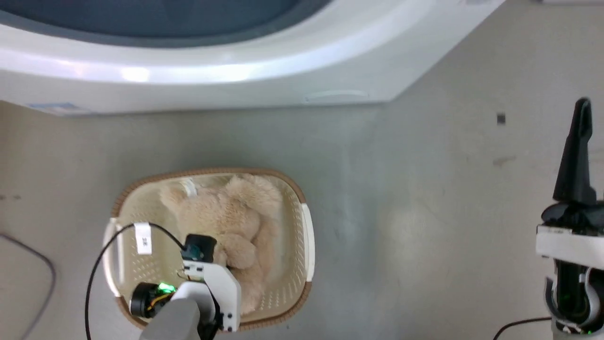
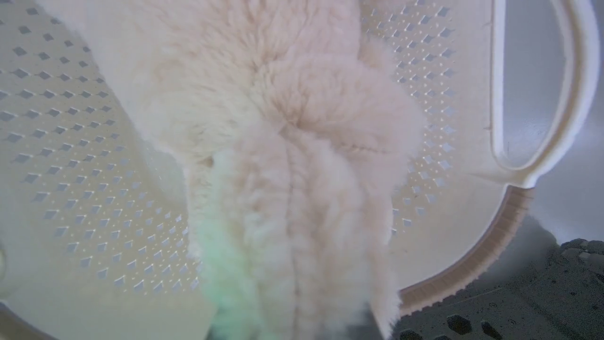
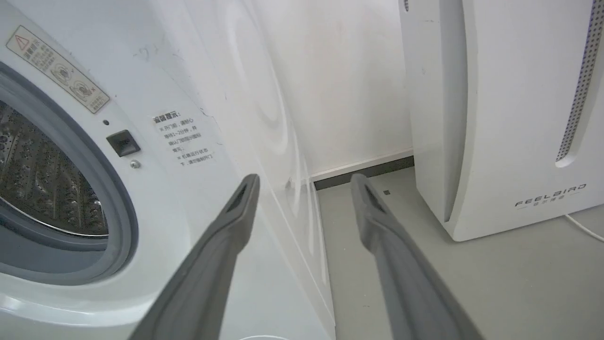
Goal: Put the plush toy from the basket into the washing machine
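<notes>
— Where do we find the plush toy?
— Lying in the basket, which stands on the floor in front of the washing machine, apart from it. The toy covers much of the perforated bottom.
— And our left claw?
— It reaches down into the basket, right against the fur. In our left wrist view the fur hides much of it, but it is clenched.
— Our right claw?
— Released, fingers spread, holding nothing, up beside the washing machine's front.
— What is in the machine?
— In our right wrist view we see the drum, its perforated steel wall behind the grey gasket
</notes>
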{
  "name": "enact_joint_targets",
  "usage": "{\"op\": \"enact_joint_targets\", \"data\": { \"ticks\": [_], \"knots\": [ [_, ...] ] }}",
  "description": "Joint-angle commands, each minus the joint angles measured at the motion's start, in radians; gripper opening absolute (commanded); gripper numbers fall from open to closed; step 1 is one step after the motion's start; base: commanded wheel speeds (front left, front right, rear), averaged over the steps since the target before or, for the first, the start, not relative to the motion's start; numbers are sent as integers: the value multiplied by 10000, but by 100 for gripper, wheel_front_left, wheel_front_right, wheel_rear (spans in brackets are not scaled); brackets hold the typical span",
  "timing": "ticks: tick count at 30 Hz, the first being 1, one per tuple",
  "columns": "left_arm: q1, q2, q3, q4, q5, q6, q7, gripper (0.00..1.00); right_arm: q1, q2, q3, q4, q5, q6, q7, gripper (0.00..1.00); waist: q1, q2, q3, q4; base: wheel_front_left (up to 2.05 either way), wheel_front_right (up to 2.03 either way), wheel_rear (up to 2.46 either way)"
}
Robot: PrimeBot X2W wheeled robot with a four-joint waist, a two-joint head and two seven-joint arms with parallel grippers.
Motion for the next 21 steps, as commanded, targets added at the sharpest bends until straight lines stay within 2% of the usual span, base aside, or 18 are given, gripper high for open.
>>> {"op": "enact_joint_targets", "data": {
  "ticks": [1,14,17,21],
  "knots": [
    [226,-42,-81,4,-19,-91,-210,0,248,-4,-43,125,30,-7,-44,100,1,0,-880,316,0,0,0],
    [1272,-215,-848,-179,130,-336,-1412,0,1527,-4,-155,744,149,-7,-44,100,1,0,-3251,755,0,0,0],
    [1515,-227,-801,-513,-29,-352,-1522,0,1831,-4,-184,853,184,-7,-44,100,1,0,-3726,827,0,0,0],
    [1838,-233,-750,-1295,-72,-159,-1567,0,2221,-4,-230,995,223,-7,-44,100,1,0,-4283,930,0,0,0]
  ]
}}
